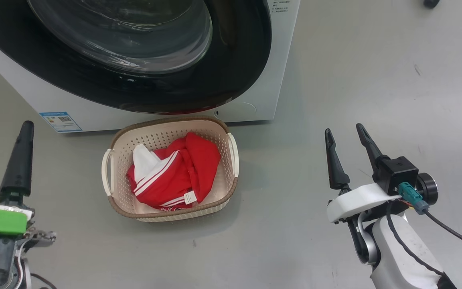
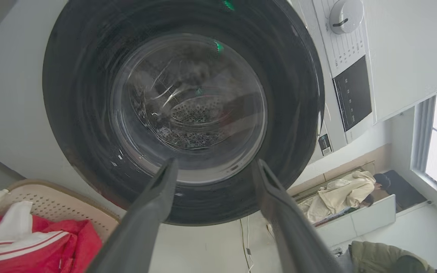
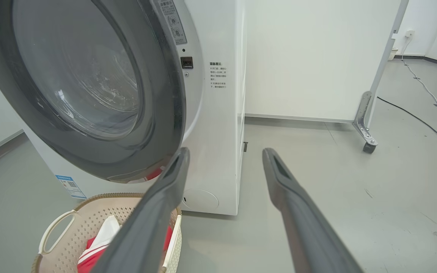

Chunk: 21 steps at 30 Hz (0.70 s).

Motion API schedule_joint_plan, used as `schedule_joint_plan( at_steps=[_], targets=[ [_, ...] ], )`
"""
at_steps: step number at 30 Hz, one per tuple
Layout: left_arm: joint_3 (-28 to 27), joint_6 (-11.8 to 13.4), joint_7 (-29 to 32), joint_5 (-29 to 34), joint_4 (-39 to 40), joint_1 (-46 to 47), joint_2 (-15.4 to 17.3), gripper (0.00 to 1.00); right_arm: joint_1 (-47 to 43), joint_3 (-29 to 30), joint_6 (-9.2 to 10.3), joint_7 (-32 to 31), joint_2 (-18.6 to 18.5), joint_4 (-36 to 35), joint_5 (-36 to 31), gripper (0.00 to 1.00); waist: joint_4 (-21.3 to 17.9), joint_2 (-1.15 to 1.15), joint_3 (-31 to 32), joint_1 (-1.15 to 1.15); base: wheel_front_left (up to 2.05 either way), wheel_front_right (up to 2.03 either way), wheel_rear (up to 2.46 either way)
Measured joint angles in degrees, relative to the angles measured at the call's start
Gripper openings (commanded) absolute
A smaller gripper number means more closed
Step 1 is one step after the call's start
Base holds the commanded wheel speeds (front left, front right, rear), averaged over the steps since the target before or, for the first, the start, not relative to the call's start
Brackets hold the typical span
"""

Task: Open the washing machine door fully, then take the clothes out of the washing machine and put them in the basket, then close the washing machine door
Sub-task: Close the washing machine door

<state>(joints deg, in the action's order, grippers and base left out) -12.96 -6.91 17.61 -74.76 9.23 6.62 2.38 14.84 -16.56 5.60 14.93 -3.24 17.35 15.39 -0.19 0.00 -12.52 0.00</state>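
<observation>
The white washing machine (image 1: 281, 60) fills the top left of the head view. The washing machine door (image 1: 239, 60), a black ring around bulging glass, stands slightly ajar, and a thin red sliver shows under the door's lower edge (image 3: 153, 174). The cream basket (image 1: 167, 120) sits on the floor just in front, holding the red clothes (image 1: 179, 172) with white stripes and a tag. My left gripper (image 1: 26, 127) hangs open and empty left of the basket, pointing at the door (image 2: 82, 94). Right of the basket, my right gripper (image 1: 343, 128) is open and empty too.
Grey floor spreads to the right of the machine. A white partition on a castor (image 3: 368, 146) stands behind, with cables (image 3: 423, 121) trailing across the floor. A person in a cream jacket (image 2: 340, 193) is in the background of the left wrist view.
</observation>
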Motion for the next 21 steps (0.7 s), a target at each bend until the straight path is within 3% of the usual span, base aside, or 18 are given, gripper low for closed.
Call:
schedule_joint_plan(
  at_steps=[7,12,17,21],
  targets=[
    [4.6,0.0,-10.2,22.6,2.6,0.0,5.3,1.00,0.0,0.9,-0.02,0.0,0.0,-0.3,-0.5,1.00,-0.5,0.00,0.1,0.00,0.00,0.00,0.00],
    [7.2,0.0,-16.2,35.2,0.4,-1.8,6.9,1.00,-0.1,1.2,-0.25,0.0,0.0,-0.2,-0.5,1.00,-0.8,0.00,0.8,0.00,0.00,0.00,0.00],
    [9.9,0.3,-19.3,43.3,-2.6,-5.1,7.5,1.00,-0.5,1.4,-0.26,0.0,0.0,0.0,-0.9,1.00,-0.9,0.00,1.9,0.00,0.00,0.00,0.00],
    [11.7,2.2,-21.2,47.5,-4.7,-5.9,7.4,1.00,-2.0,1.5,-0.48,0.0,0.0,0.5,-0.9,1.00,-1.0,0.00,2.8,0.00,0.00,0.00,0.00]
  ],
)
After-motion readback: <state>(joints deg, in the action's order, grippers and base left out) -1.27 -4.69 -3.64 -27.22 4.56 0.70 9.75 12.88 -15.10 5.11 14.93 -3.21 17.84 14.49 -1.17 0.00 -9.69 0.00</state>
